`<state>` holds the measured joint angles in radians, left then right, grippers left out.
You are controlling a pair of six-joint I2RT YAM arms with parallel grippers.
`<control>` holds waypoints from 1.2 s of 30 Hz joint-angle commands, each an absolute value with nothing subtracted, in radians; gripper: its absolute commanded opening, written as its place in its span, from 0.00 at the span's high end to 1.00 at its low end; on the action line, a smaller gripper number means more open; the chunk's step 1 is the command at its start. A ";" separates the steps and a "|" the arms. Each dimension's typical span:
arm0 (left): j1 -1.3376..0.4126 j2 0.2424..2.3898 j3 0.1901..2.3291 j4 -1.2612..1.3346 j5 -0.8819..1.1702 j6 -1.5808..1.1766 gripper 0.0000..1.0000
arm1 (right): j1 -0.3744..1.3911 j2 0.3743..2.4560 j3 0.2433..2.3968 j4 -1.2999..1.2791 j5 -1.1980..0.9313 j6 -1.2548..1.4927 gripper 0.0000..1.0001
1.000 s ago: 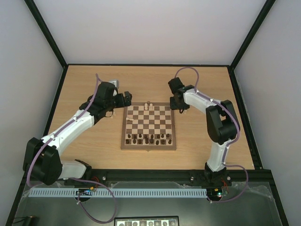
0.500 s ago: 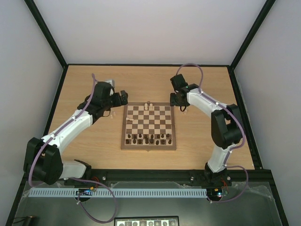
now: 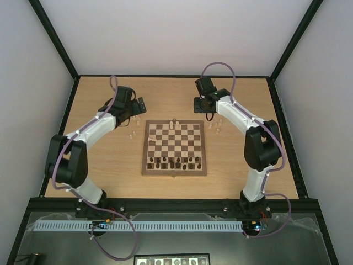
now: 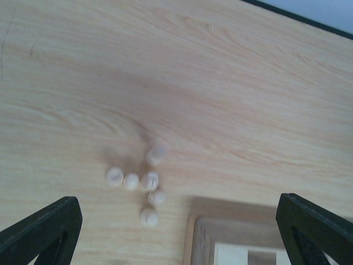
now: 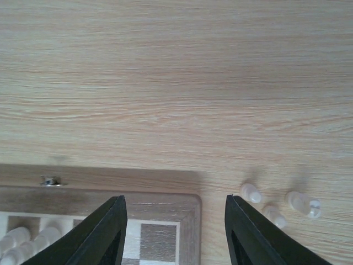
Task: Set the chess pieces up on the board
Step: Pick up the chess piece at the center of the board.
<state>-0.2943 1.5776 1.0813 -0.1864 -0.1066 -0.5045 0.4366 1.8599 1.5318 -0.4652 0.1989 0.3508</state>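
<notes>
The pale chess pieces [image 3: 174,123] are only partly set up. A few stand together on the middle squares of the far row of the board [image 3: 175,148], one lies tipped over on the board's left side, and the rest lie loose on the table [image 3: 110,165] in two small groups. One group of six sits just off the board's far left corner, bunched close with some touching [image 4: 140,185]. The other, of about six, lies just off the far right corner, and at least one of these is tipped on its side [image 5: 300,202]. The board lies flat and square in the middle of the table, and its near row is filled with dark chessmen [image 3: 174,162]. A small metal clasp [image 5: 51,180] shows on the far border. The left gripper [image 4: 176,204] hangs above the bare wood over the left group, with its fingers spread wide and nothing between them. The pieces lie under the gap without touching either finger. The right gripper [image 5: 174,201] hangs over the board's far right corner with its fingers also parted and empty. The border corner shows between them, and three of the loose pieces lie outside the right finger [image 5: 248,232]. In the top view both arms reach forward and bend inward toward the board's far corners.
</notes>
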 commanded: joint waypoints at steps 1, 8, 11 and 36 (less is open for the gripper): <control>-0.277 1.660 1.176 -0.207 -0.157 -0.488 0.00 | 0.421 1.901 1.578 -0.560 0.300 0.337 0.51; -0.277 1.626 1.124 -0.166 -0.129 -0.492 0.01 | 0.335 1.913 1.531 -0.566 0.308 0.350 0.54; -0.277 1.614 1.119 -0.164 -0.126 -0.487 0.00 | 0.318 1.907 1.491 -0.567 0.346 0.357 0.55; -0.275 1.592 1.112 -0.165 -0.121 -0.468 0.00 | 0.266 1.951 1.396 -0.506 0.287 0.362 0.67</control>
<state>-0.2810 1.6238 1.1244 -0.1699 -0.1204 -0.4786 0.2741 1.9179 1.3827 -0.4942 0.2977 0.3523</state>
